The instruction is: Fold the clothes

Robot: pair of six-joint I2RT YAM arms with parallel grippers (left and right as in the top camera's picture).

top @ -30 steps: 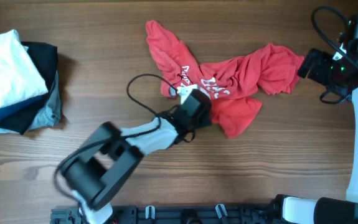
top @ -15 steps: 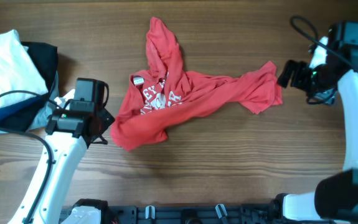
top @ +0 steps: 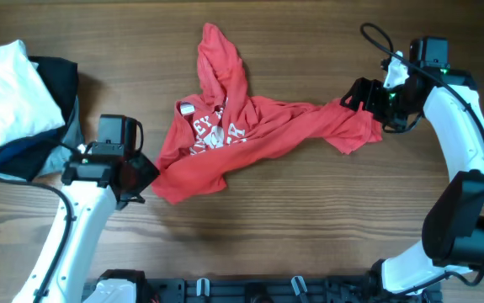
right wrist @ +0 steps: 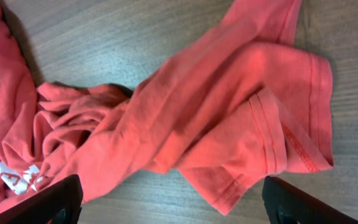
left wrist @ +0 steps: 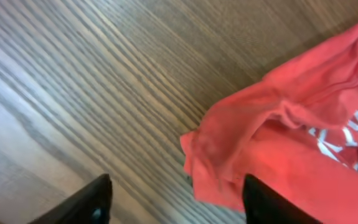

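Red T-shirt (top: pixel 263 128), crumpled, white lettering, sprawled at centre, folded clothes stack (top: pixel 14 97) far left

Even bright light, soft shadows, left wrist view blurred

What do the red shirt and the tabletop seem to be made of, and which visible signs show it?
Red shirt: soft matte knit cloth, probably cotton; it bunches in loose folds and has stitched hems. Tabletop: wood or wood-look laminate, smooth with a slight sheen; grain lines run across it.
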